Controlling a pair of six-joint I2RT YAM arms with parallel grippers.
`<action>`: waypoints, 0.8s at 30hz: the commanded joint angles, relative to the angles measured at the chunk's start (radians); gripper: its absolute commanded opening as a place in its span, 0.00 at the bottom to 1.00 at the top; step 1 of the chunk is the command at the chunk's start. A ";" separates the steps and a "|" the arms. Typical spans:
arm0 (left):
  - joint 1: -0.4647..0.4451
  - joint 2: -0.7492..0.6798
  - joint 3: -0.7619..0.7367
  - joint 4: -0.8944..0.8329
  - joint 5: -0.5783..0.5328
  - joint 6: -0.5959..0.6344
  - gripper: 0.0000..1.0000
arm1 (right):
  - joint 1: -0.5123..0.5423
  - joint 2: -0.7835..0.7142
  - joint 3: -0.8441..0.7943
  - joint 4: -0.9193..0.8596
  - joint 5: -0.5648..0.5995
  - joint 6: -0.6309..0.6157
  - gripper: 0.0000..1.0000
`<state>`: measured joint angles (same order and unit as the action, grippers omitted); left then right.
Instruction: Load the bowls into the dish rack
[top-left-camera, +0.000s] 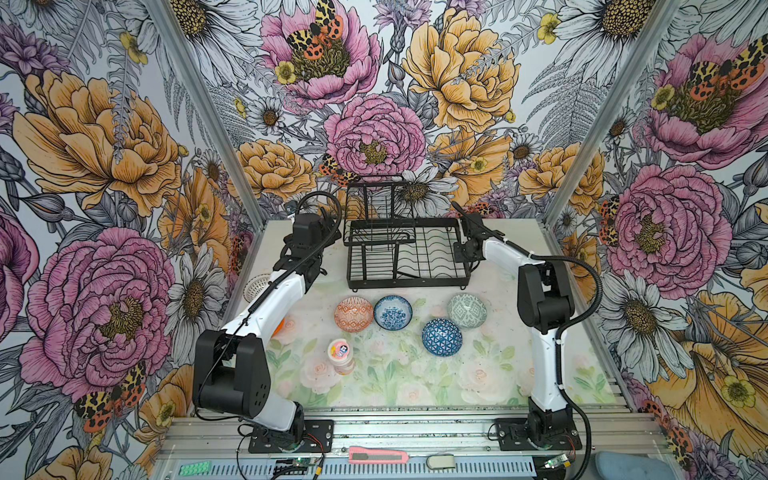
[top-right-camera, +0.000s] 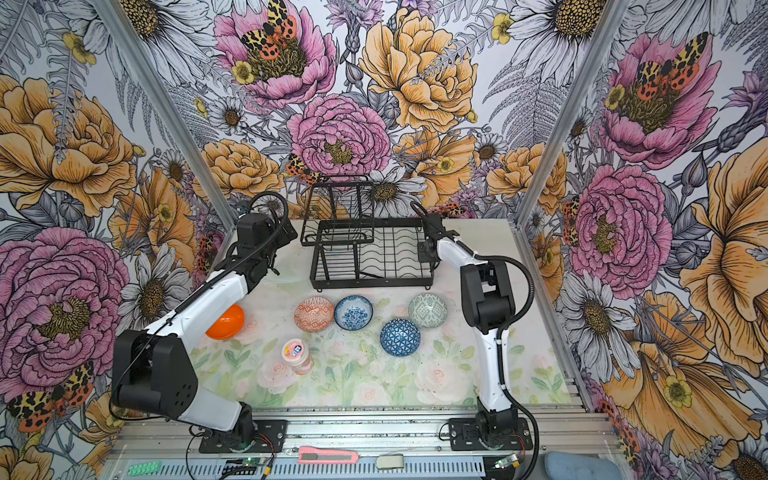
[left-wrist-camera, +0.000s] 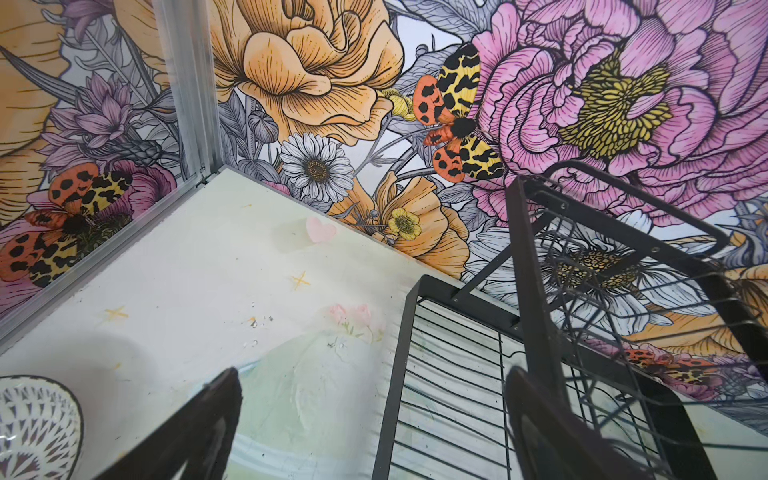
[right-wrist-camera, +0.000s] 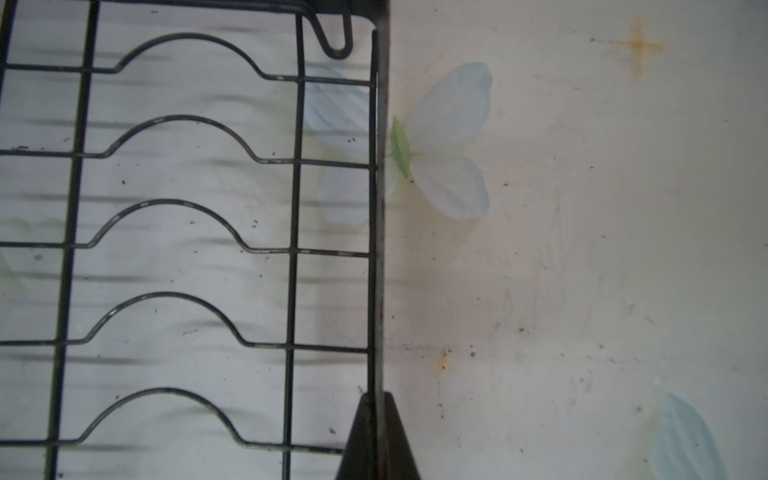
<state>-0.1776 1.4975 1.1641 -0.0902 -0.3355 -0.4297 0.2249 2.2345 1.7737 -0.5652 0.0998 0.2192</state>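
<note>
The black wire dish rack (top-left-camera: 411, 286) stands at the back middle of the table, with nothing in it. In front of it lie an orange geometric bowl (top-left-camera: 353, 314), a white-blue floral bowl (top-left-camera: 392, 312), a grey-green bowl (top-left-camera: 466, 311) and a dark blue triangle bowl (top-left-camera: 442, 337). A plain orange bowl (top-right-camera: 225, 321) is half hidden under my left arm. My right gripper (right-wrist-camera: 376, 399) is shut on the dish rack's right rim (right-wrist-camera: 379, 249). My left gripper (left-wrist-camera: 374, 374) hangs open by the rack's left rim (left-wrist-camera: 405, 353) and holds nothing.
A pink-lidded jar (top-left-camera: 341, 353) stands front left of the bowls. A white perforated round thing (top-left-camera: 254, 286) sits by the left wall. A pink utility knife (top-left-camera: 376, 456) lies on the front rail. Flowered walls close in three sides.
</note>
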 joint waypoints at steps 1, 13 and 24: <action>0.020 -0.036 -0.028 0.006 0.015 -0.024 0.99 | 0.030 0.016 0.073 0.015 -0.002 0.067 0.00; 0.060 -0.082 -0.082 0.007 0.026 -0.026 0.99 | 0.070 0.054 0.116 -0.004 0.012 0.216 0.00; 0.067 -0.091 -0.094 0.004 0.032 -0.024 0.99 | 0.076 0.092 0.149 -0.007 -0.024 0.213 0.00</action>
<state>-0.1234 1.4395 1.0821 -0.0898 -0.3252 -0.4469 0.2916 2.2913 1.8744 -0.6273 0.1257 0.3595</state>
